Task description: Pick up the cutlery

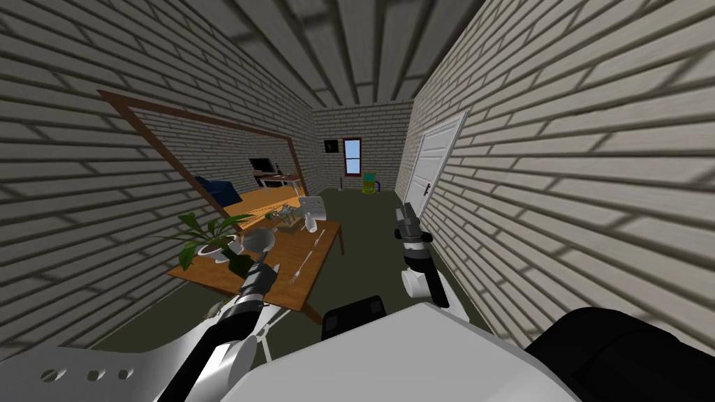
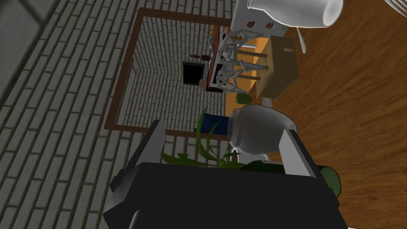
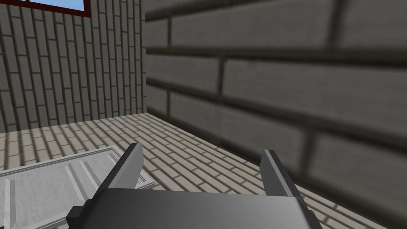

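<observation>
Cutlery [image 1: 302, 266], thin and pale, lies flat on a wooden table [image 1: 297, 293] left of centre in the head view. One piece is near the front edge and a second piece [image 1: 320, 239] lies further back. The robot's left gripper [image 1: 265, 266] hovers over the table just left of the nearer piece, jaws released and holding nothing. In its wrist view the spread fingers [image 2: 157, 137] frame a white bowl [image 2: 254, 133] and the leaves of a potted plant [image 2: 206, 147], not the cutlery. The right gripper [image 1: 406, 209] hangs right of centre beside a brick wall [image 1: 558, 174], jaws likewise spread and empty.

On this line-up, a descent from here would probably meet the bowl or the plant and could tip either, so the hand looks to need a shift toward the cutlery first. The pieces appear slim and flush to the wood, so the blade fingers may skate over them or nudge them toward the table's edge. No brand, label or writing can be read.
</observation>
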